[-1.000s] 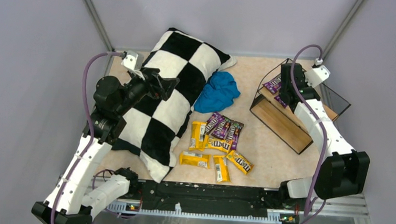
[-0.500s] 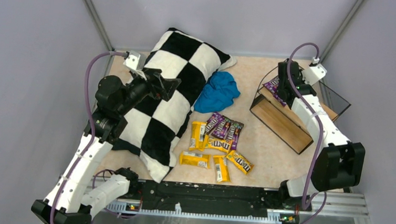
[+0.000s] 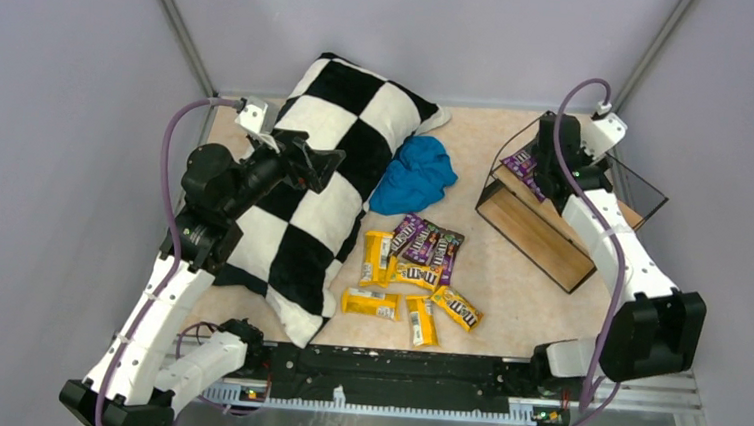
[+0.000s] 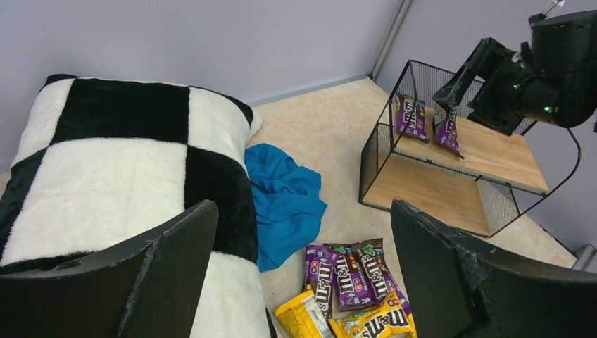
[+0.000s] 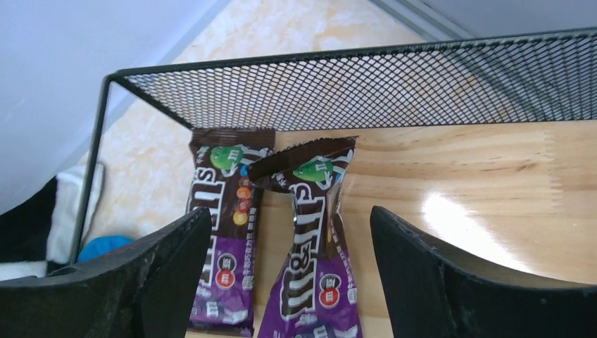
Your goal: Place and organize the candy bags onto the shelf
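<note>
Item, right hand (image 5: 288, 215): fingers spread wide, pinching nothing, poised over the far-left end of the shelf (image 4: 493, 151), above its upper board. Item, two purple candy bags on that board: the left bag (image 5: 222, 232) lies flat, and the right bag (image 5: 310, 239) lies just beside it with its top edge curled up. Both have their top ends against the mesh wall, and their long axes are parallel, across the wood grain. The right bag sits between your right fingers and, by the wrist view, touches neither. Item, loose pile (image 3: 419, 266) of about eight candy bags, yellow and purple, on the worktop (image 3: 508, 282) between the two arms, some overlapping, long axes pointing several ways. Item, left hand (image 4: 303, 208): fingers spread, empty, hanging over the checkered pillow (image 3: 361, 102); a blue cloth (image 3: 414, 176) lies between pillow and shelf. Relation governing your next pick: the pile lies near and left of the right hand, near and right of the left hand, roughly midway, the left perhaps slightly nearer in the top view. The shelf, however, stands on the right arm's side. On that footing you would likely fetch with the right, turning the wrist to close across the chosen bag's long axis. The yellow bag at the pile's near left lies apart and looks easiest.
</note>
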